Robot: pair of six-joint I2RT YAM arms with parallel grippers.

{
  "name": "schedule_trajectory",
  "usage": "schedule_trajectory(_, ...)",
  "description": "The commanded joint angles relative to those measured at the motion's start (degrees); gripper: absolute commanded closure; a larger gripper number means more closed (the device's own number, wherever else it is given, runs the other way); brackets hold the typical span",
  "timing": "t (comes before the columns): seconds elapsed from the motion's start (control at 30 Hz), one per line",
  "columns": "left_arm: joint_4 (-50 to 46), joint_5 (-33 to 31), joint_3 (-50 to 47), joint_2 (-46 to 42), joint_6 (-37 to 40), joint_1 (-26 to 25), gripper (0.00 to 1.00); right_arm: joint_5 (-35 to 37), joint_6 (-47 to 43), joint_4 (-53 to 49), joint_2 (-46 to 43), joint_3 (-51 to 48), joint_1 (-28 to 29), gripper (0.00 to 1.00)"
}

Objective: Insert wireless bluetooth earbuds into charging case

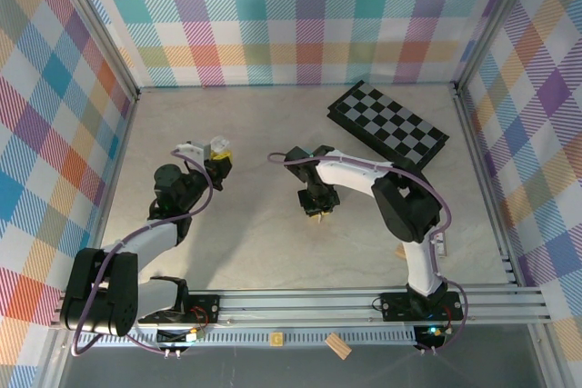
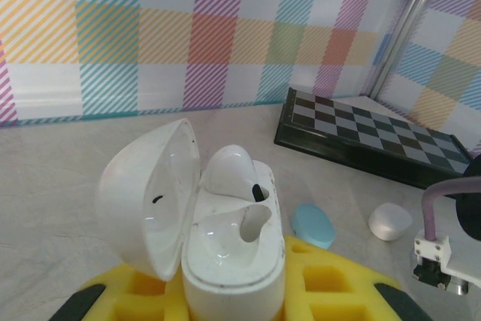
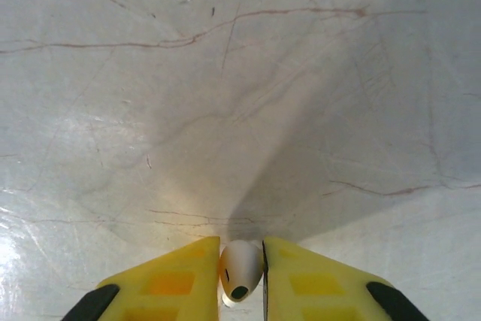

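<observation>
My left gripper [image 1: 219, 164] [image 2: 234, 280] is shut on a white charging case [image 2: 225, 253] [image 1: 218, 144], held upright with its lid [image 2: 146, 193] swung open to the left. One white earbud [image 2: 229, 171] sits in the case's far slot, while the near slot [image 2: 252, 225] is empty. A light blue oval object and a white rounded object lie on the table just beyond the case. At mid-table my right gripper [image 1: 316, 212] [image 3: 240, 249] points down, close above the table, and pinches another white earbud [image 3: 240, 270] between its yellow fingers [image 3: 184, 280].
A folded black-and-white chessboard [image 1: 386, 123] [image 2: 376, 140] lies at the back right. A tan wooden block [image 1: 338, 345] rests on the front rail. Part of the right arm [image 2: 447, 261] shows at the right edge of the left wrist view. Checked walls enclose the table.
</observation>
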Motion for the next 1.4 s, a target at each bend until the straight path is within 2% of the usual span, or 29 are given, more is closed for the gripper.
schedule_trajectory(0.0, -0.2, 1.3, 1.3, -1.5, 1.6, -1.3, 0.84, 2.0, -1.5, 3.7, -5.1, -1.9, -0.5, 0.81)
schedule_trajectory(0.2, -1.5, 1.8, 1.3, -2.5, 2.3, -3.0, 0.83, 4.5, -3.4, 7.8, -11.1, -4.6, -0.5, 0.82)
schedule_trajectory(0.33, -3.3, 4.9, 1.7, -2.8, 4.1, -5.1, 0.83, 5.4, -6.0, 13.5, -17.8, -8.1, -0.5, 0.82)
schedule_trajectory(0.6, -13.2, 11.5, 6.3, -0.9, 12.9, -14.5, 0.84, 6.6, -11.8, 25.1, -31.1, -13.5, -0.5, 0.82)
schedule_trajectory(0.83, -11.6, 15.6, 9.9, 4.9, 13.0, -20.7, 0.84, 1.7, -16.1, 32.8, -40.1, -16.8, -0.5, 0.83)
schedule_trajectory(1.03, -9.1, 14.3, 12.5, 9.4, 11.7, -24.4, 0.84, -2.8, -17.2, 36.5, -43.8, -18.4, -0.5, 0.84)
schedule_trajectory(1.37, -1.5, 11.7, 14.5, 14.9, 7.3, -27.8, 0.84, -7.1, -17.3, 39.8, -42.9, -19.5, -0.5, 0.84)
